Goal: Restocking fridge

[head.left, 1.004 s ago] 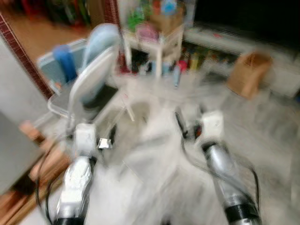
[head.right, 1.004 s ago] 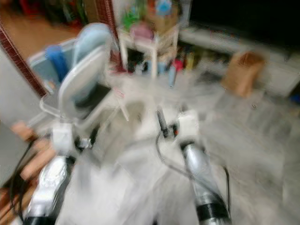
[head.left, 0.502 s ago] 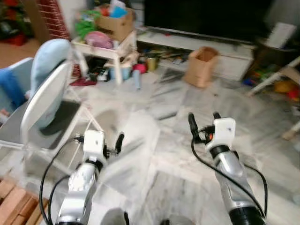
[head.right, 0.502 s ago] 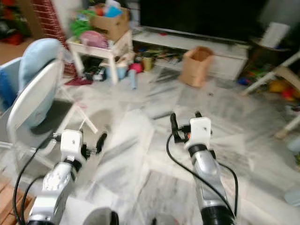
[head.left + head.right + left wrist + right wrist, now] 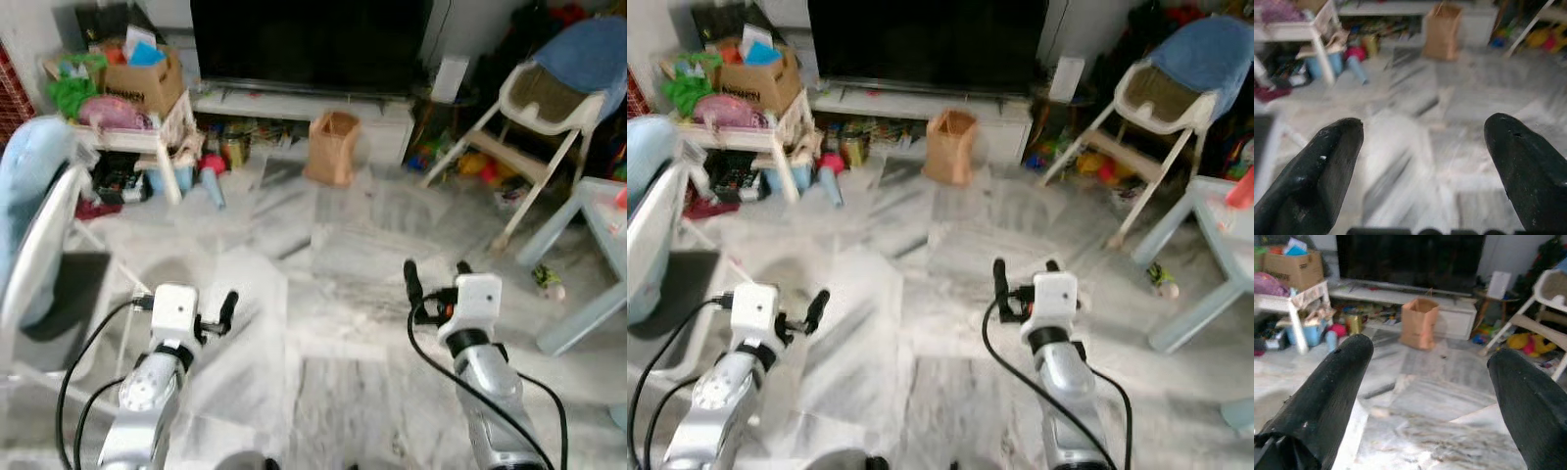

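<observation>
Since the earlier frames the whole picture has swung: the camera has turned away from the grey chair, which now sits at the left edge, and a television [image 5: 309, 44] on its white stand [image 5: 304, 106] faces the robot, so this is the robot turning, not things moving; in the left eye view the left gripper [image 5: 227, 311] and right gripper [image 5: 434, 279] are held out low over the marble floor [image 5: 343, 245], both empty, with a brown paper bag [image 5: 331, 147] standing before the stand, a cluttered white side table [image 5: 137, 137] bearing a cardboard box [image 5: 142, 83] to the left, and a high chair [image 5: 534, 108] to the right; the right eye view gives the same room, with a pale blue small table [image 5: 1215, 235] at the right edge; in the left wrist view the two black fingers [image 5: 1317, 171] stand wide apart with nothing between them, bare floor beyond; in the right wrist view the fingers [image 5: 1327, 391] are likewise spread and released, the paper bag well ahead between them; no fridge and no stock can be made out anywhere, so the task's thing lies somewhere out of these frames, well apart from both grippers; the risk, as I judge it, is walking on among the floor clutter, toys and chair legs, clipping one with a foot or an outstretched arm, since the blur suggests the view is poor mid-turn.
</observation>
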